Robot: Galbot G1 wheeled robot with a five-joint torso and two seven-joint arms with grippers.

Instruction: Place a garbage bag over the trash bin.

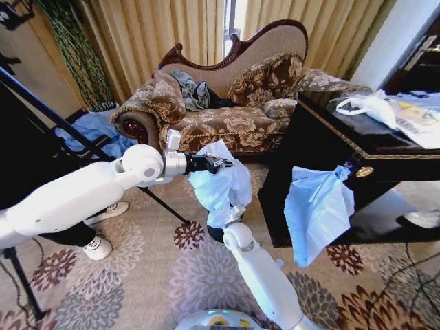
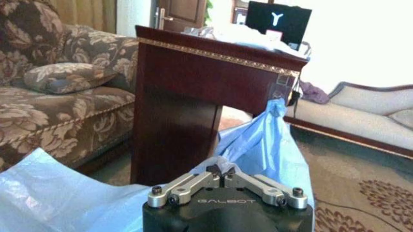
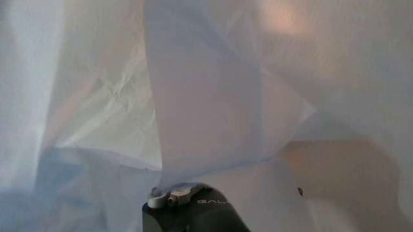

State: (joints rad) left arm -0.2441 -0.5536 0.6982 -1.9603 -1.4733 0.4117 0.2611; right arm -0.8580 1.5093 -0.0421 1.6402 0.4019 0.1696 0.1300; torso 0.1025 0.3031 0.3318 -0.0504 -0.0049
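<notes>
The light-blue garbage bag hangs in mid-air before the sofa. My left gripper reaches in from the left and is shut on its upper edge. In the left wrist view the fingertips pinch a fold of the plastic, and the bag spreads below them. My right arm rises from below, and its gripper is inside the bag, draped by plastic. A dark sliver under the bag looks like the black trash bin; the rest of it is hidden.
A larger bunch of light-blue plastic hangs from the corner of a dark wooden desk on the right. A white plastic bag lies on the desk. A floral sofa stands behind, with tripod legs and someone's shoes at the left.
</notes>
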